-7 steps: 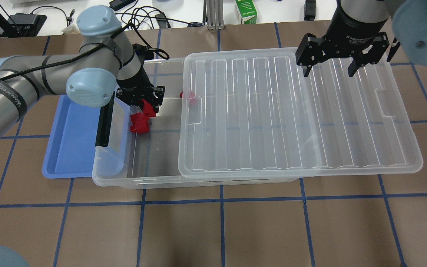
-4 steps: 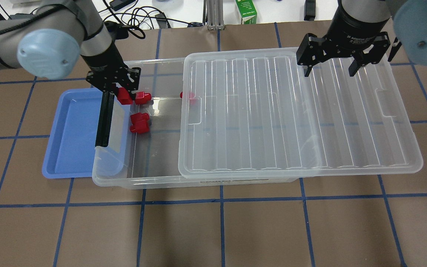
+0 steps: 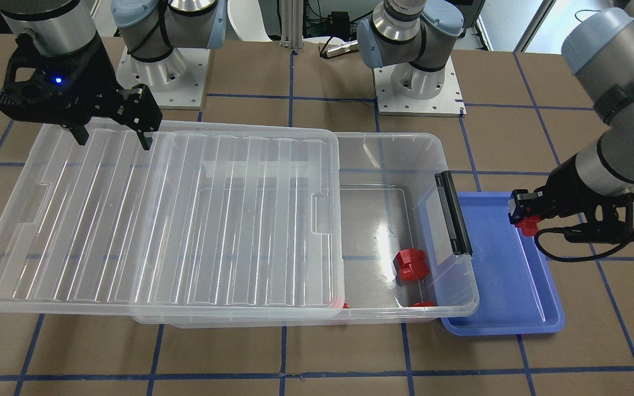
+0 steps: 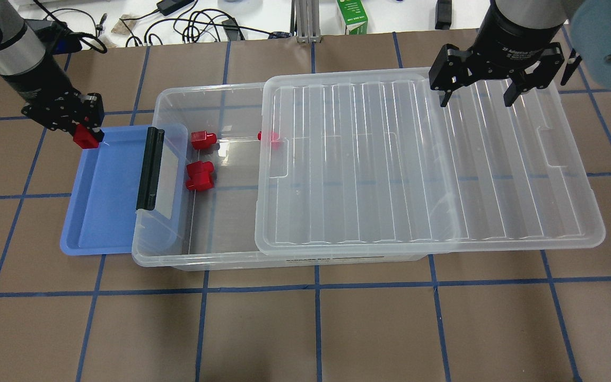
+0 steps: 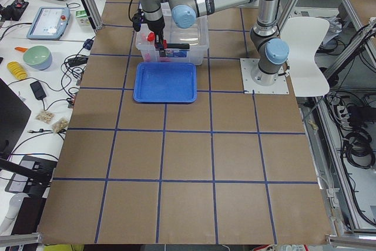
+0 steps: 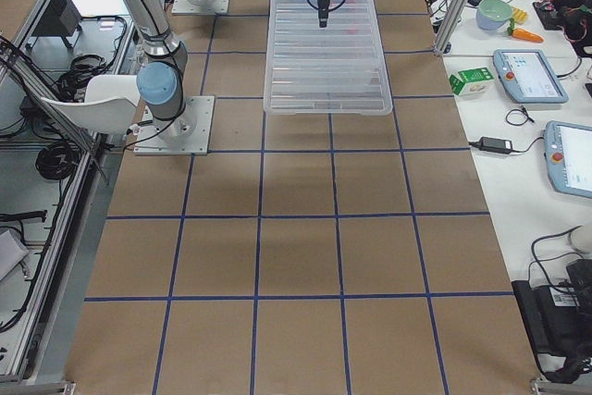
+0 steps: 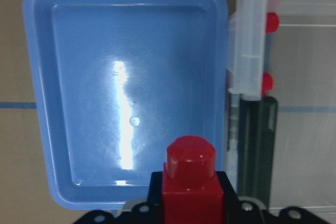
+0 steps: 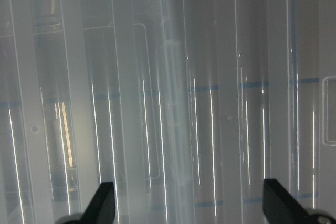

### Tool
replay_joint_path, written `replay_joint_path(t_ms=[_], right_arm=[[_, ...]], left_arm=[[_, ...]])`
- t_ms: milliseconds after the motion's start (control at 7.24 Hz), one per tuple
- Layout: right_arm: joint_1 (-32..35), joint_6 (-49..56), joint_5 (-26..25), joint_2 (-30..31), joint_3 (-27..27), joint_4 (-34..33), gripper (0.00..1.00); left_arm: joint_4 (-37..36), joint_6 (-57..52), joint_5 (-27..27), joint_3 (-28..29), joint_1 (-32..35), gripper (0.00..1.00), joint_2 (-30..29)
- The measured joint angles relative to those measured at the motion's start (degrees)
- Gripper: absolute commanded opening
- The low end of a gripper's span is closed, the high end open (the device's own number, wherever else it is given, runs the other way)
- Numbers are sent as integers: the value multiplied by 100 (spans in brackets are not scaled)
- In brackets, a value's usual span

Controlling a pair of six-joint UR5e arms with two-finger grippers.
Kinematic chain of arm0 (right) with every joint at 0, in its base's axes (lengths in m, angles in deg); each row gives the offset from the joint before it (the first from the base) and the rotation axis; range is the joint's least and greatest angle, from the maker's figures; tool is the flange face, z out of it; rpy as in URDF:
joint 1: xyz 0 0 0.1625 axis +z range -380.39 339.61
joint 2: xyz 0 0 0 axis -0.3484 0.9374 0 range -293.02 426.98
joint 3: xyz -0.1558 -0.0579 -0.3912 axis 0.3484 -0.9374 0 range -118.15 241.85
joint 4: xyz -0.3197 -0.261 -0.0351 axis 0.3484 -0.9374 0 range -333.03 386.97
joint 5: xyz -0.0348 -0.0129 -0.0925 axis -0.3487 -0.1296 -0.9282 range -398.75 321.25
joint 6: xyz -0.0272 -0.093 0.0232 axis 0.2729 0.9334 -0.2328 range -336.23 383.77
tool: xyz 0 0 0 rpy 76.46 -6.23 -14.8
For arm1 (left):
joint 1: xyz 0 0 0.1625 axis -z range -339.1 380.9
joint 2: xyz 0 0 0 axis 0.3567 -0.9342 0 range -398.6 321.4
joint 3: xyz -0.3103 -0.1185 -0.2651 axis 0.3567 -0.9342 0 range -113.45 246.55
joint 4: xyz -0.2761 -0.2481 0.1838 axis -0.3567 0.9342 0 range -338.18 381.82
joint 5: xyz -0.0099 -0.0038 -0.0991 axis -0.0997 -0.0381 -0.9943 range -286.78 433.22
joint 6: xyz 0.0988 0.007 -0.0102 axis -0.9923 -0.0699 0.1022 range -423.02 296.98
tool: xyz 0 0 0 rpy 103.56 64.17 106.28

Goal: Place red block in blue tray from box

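My left gripper (image 4: pixel 84 132) is shut on the small red block (image 4: pixel 86 137), a square head with a round stub. It holds the block above the far corner of the blue tray (image 4: pixel 101 217), outside the box. In the left wrist view the block (image 7: pixel 189 182) sits between the jaws with the tray (image 7: pixel 84 77) below. The front view shows the block (image 3: pixel 524 222) over the tray's rim (image 3: pixel 542 300). The clear box (image 4: pixel 215 257) stands beside the tray, its lid (image 4: pixel 417 159) slid aside. My right gripper (image 4: pixel 476 100) is open and empty above the lid's far edge.
Inside the open end of the box lie a two-lobed red block (image 4: pixel 199 176), another red block (image 4: pixel 202 139) and one partly under the lid (image 4: pixel 269 136). The black clip handle (image 4: pixel 149 168) overhangs the tray. A green carton (image 4: pixel 351 16) and cables lie beyond the table.
My left gripper has lifted the red block out of the box and carried it left to the tray's far corner. The right gripper has stayed open over the lid.
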Motion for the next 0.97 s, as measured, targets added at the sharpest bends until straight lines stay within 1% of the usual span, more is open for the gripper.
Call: replay_joint_path(t_ms=[138,276,415,553,829,967], right_arm=[[-250,362,2,13,-76,54,100],[-618,902,6,31,-152,131,100],[-1009,1542,2,37,-195,179,100],[-1451,2223,-2,37,-209,195,100],[-2443,3391,37,36,-162,214,100],[-2881,3811,68,19,-88,205,100]], left_arm=[[-210,-278,1,-209,-175,0,-101],[-644,-403,-2,-550,-253,0,-203],[-1078,-451,-6,-893,-284,0,-305],[-1343,-471,-1,-1103,-294,0,-418],[-1575,-485,11,-1229,-298,0,-666],[-1644,-486,12,-1249,-298,0,-784]])
